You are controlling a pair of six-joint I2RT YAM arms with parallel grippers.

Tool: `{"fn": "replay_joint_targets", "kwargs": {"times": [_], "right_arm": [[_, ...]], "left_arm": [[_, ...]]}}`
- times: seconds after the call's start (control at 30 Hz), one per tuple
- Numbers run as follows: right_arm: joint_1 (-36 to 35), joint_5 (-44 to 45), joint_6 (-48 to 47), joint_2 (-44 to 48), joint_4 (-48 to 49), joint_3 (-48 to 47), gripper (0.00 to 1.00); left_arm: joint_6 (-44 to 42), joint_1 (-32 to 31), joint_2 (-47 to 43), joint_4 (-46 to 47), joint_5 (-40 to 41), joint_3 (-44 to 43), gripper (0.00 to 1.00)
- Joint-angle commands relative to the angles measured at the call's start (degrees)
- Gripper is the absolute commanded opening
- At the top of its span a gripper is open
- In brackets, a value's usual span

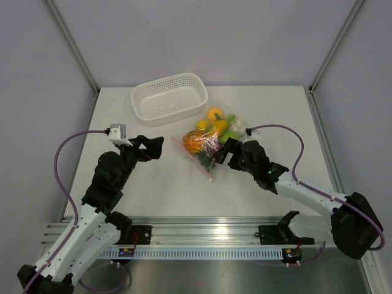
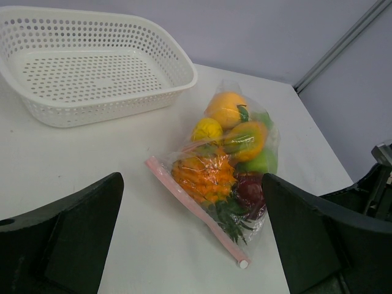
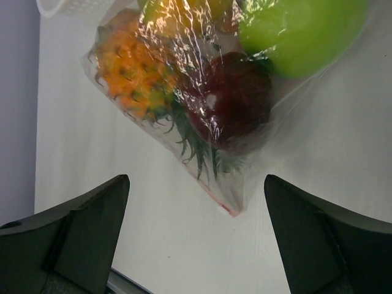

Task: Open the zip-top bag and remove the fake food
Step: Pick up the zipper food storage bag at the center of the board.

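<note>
Bag place: clear, crinkly plastic zip-top bag (image 1: 215,139) lying flat on the white counter (image 1: 153,190), right of centre, between the two arms and nearer the right one.
Bag axis: pink zip strip (image 2: 195,211) along one edge, running diagonally from far-left to near-right; that edge turned toward the left arm, bulging body stretching away to the far right.
Contents: bright plastic fake food (image 2: 226,147), all inside the bag; orange pineapple (image 2: 202,174) against the strip, green leaves pointing to the strip's near end; dark red piece (image 3: 229,101) just beside the leaves; green apple (image 3: 300,30) and orange and yellow pieces deeper in.
Left claw: left claw (image 1: 154,147) spread wide, gripping nothing, apart from the bag, facing the zip edge across bare counter.
Right claw: right claw (image 1: 226,154) spread wide, gripping nothing, just beside the bag's near-right side.
Surroundings: white perforated plastic basket (image 1: 166,113) at the far side, left of the bag, near it but apart.
Top view only: white cauliflower (image 1: 239,125) at the bag's far-right end; both arms at once.
Left wrist and top view: whole length of the strip, with a small white tip at its near end.
Right wrist only: close look at the bag's near corner, with leaves, dark red piece and apple pressed against the plastic.
</note>
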State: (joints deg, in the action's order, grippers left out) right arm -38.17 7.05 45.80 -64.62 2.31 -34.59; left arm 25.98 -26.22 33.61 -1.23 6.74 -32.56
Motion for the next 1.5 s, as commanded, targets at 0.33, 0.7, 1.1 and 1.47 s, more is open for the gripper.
{"fn": "replay_joint_targets", "kwargs": {"times": [0.33,0.7,1.1,1.47], "right_arm": [[-4.98,2.18,-2.21,-10.79,8.06,-1.36,0.99],[-6.48,3.50,0.08,-18.17,11.05,-2.23,0.88],[-6.56,4.81,0.43,-18.00,11.94,-2.32,0.13],[-6.56,5.43,-0.89,-11.06,5.17,-5.31,0.00]], "left_arm": [[0.13,0.11,-0.29,0.01,-0.24,-2.51,0.99],[0.22,0.11,-0.21,0.09,-0.50,-2.51,0.99],[-0.14,0.11,0.41,0.62,-2.43,-2.60,0.99],[-4.09,-0.24,-0.91,10.46,-16.23,0.65,0.99]]}}
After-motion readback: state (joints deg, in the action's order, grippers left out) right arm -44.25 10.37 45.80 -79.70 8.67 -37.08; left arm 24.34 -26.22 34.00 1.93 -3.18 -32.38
